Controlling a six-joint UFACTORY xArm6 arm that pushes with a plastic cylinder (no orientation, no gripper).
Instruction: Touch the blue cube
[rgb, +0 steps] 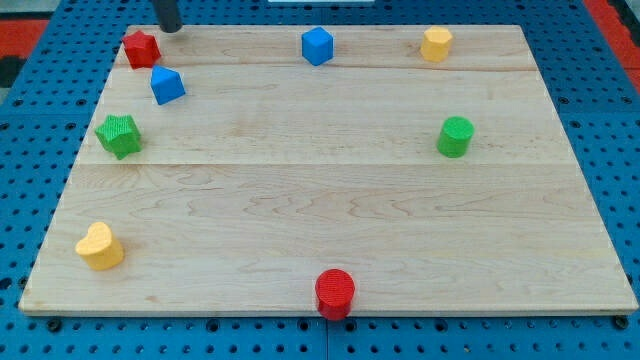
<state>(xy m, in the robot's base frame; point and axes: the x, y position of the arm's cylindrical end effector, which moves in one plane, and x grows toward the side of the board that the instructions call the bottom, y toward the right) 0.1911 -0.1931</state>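
At the near edge of the wooden tabletop (330, 230), a red cylinder (335, 292) sat at the view's bottom, with a yellow heart-shaped block (100, 246) toward the bottom left. Farther up, you had a green block (119, 135) at the left and a green cylinder (455, 136) at the right. Two blue blocks lay beyond: one blue triangular block at the upper left, a blue cube (317, 46) near the top centre. A red block (141, 48) and a yellow block (436, 44) sat along the far edge. Your tip (170, 29) stood at the top left, just beside the red block and apart from the blue cube, so the touch was judged not yet made. The arm carried no gripper, only the rod. A blue pegboard (30, 100) surrounded the board.
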